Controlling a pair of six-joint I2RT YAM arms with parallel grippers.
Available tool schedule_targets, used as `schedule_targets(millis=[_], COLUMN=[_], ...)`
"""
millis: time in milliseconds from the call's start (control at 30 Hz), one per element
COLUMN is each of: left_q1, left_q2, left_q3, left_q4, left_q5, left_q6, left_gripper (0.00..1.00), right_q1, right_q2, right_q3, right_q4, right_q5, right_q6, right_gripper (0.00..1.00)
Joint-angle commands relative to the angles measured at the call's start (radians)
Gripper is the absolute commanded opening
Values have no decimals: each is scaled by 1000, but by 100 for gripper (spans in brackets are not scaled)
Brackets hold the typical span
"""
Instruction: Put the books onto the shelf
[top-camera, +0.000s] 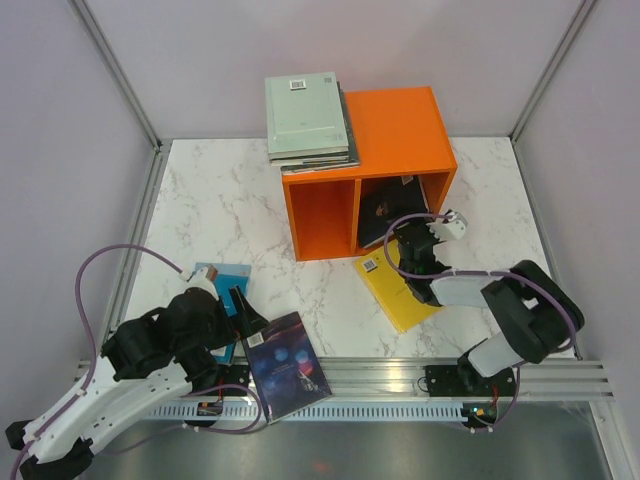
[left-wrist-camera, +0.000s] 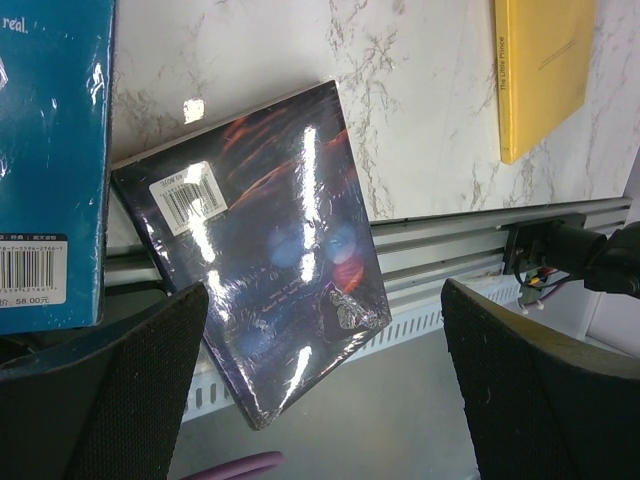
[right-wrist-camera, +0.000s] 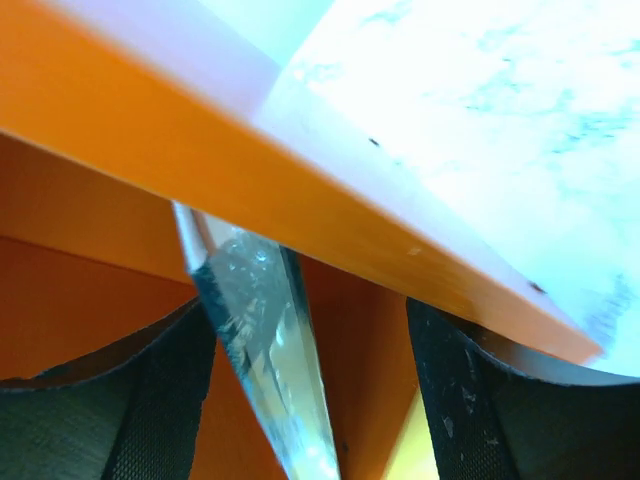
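- Right tool (right-wrist-camera: 308, 315) spread, straddling dark book (top-camera: 385, 210) leaning in right cubby of shelf (top-camera: 400, 125).
- Left tool (left-wrist-camera: 320, 300) wide open over space-cover book (top-camera: 288, 365), long axis near-far; left arm (top-camera: 150, 350) nearer.

White marble-patterned table (top-camera: 220, 200), pale lilac walls (top-camera: 60, 120), aluminium rail (top-camera: 560, 375) along the near edge.

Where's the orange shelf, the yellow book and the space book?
orange shelf (top-camera: 400, 125): top camera, its flat top.
yellow book (top-camera: 398, 300): top camera, cover's middle.
space book (left-wrist-camera: 265, 250): left wrist camera, cover's middle.
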Motion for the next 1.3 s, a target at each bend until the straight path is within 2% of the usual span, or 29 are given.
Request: schedule_targets(millis=[0, 100, 167, 200, 267, 367, 500, 567, 600, 700, 733, 833, 900, 1000, 1267], left_q1=[-3, -3, -3, -5, -3, -3, -3, -3, -5, -6, -5, -17, -37, -77, -193], left_q2=[-10, -10, -10, -11, -13, -17, -2, 31, 91, 218, 305, 489, 565, 708, 978], left_q3=[39, 40, 36, 34, 16, -29, -105, -165, -182, -230, -231, -213, -184, -146, -61], left_q4=[-5, -5, -3, -2, 15, 54, 205, 294, 398, 556, 650, 782, 833, 903, 1032], left_q5=[-46, -50, -50, -50, -41, -18, 39, 89, 100, 178, 190, 209, 207, 203, 171], left_q6=[-44, -44, -42, -42, -45, -44, -56, -62, -64, -64, -65, -58, -56, -78, -145], left_gripper=[100, 100, 100, 100, 100, 100, 100, 100, 100, 100, 100, 100, 100, 100, 100], right_q1=[-40, -37, -31, -29, -26, -26, -27, -26, -26, -35, -52, -96, -124, -217, -351], right_q2=[-131, -243, -375, -418, -602, -739, -952, -986, -983, -907, -825, -641, -551, -503, -454], right_q3=[-37, -57, -65, -64, -59, -57, -54, -66, -73, -80, -74, -25, 1, 12, -31], right_q4=[-278, -419, -507, -611, -764, -921, -1173, -1221, -1240, -1247, -1247, -1248, -1242, -1218, -1086], right_q5=[61, 23, 0, -8, -41, -86, -138, -158, -186, -261, -340, -471, -497, -537, -660], right_q6=[18, 15, 13, 12, 12, 7, -16, -28, -45, -86, -108, -140, -155, -183, -258], right_gripper=[78, 77, 77, 78, 78, 81, 84, 87, 89, 94, 95, 95, 95, 94, 94])
